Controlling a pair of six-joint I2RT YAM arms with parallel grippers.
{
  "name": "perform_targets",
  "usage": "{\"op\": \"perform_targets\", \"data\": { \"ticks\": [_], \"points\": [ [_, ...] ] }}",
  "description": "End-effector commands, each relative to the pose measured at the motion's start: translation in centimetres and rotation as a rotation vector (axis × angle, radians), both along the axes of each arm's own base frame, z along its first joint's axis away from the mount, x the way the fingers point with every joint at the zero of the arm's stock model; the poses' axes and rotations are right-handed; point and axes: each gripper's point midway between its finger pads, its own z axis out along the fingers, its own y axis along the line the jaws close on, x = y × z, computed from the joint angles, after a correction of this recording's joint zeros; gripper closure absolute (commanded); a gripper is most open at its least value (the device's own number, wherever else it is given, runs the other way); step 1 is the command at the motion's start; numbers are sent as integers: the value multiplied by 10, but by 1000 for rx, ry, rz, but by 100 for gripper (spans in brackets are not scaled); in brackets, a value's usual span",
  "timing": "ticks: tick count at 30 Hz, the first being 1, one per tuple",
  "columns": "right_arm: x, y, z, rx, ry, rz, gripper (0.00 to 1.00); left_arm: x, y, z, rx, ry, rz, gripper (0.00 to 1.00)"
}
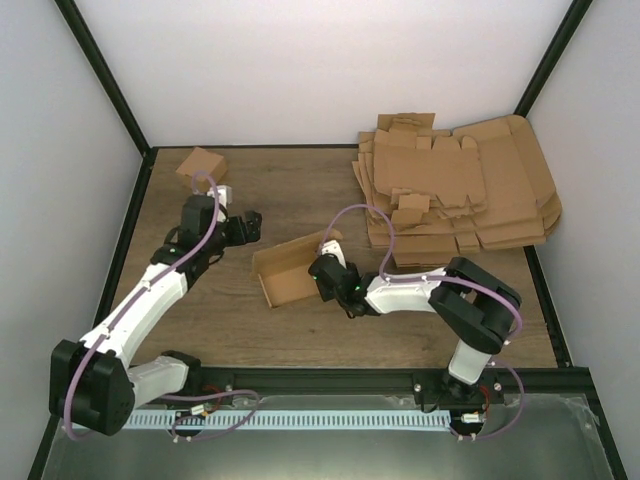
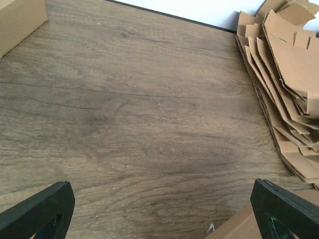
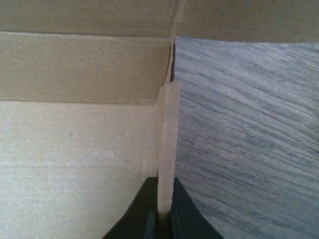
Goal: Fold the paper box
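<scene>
The paper box (image 1: 287, 272) is a brown cardboard tray with raised walls, lying mid-table. My right gripper (image 1: 326, 272) is shut on its right side wall; in the right wrist view the wall's edge (image 3: 167, 144) stands pinched between the black fingers (image 3: 149, 214), with the box floor (image 3: 75, 164) to the left. My left gripper (image 1: 247, 226) is open and empty, hovering above the table just left of the box's far end. In the left wrist view its fingertips (image 2: 37, 209) stand wide apart, and a corner of the box (image 2: 234, 229) shows at the bottom right.
A stack of flat cardboard blanks (image 1: 455, 185) lies at the back right and shows in the left wrist view (image 2: 284, 74). A small folded brown box (image 1: 201, 166) sits at the back left, its corner in the left wrist view (image 2: 17, 20).
</scene>
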Motion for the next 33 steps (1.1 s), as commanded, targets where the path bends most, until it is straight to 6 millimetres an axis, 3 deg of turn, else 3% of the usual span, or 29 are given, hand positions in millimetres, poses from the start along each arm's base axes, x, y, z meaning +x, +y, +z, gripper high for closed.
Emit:
{"op": "perform_targets", "data": {
  "ticks": [1, 4, 7, 10, 14, 23, 28, 33],
  "points": [
    [-10, -40, -39, -161, 44, -98, 98, 3, -1, 4, 3, -18, -12, 0],
    [-14, -27, -29, -89, 50, -43, 88, 6, -4, -4, 4, 6, -23, 0],
    [-18, -9, -3, 13, 33, 46, 72, 11, -5, -9, 1, 25, -31, 0],
    [-21, 0, 24, 83, 4, 99, 65, 19, 0, -10, -1, 42, -28, 0],
    [-24, 7, 41, 107, -3, 155, 59, 32, 5, -13, -41, 87, -32, 0],
    [-38, 8, 72, 198, 51, 164, 48, 50, -16, -38, -112, 160, -114, 0],
    [-62, -3, 75, 267, 141, 163, 43, 57, -30, -59, -150, 235, -164, 0],
    [-92, -17, 51, 291, 273, 156, 42, 47, -46, -85, -214, 325, -229, 1]
  ]
}}
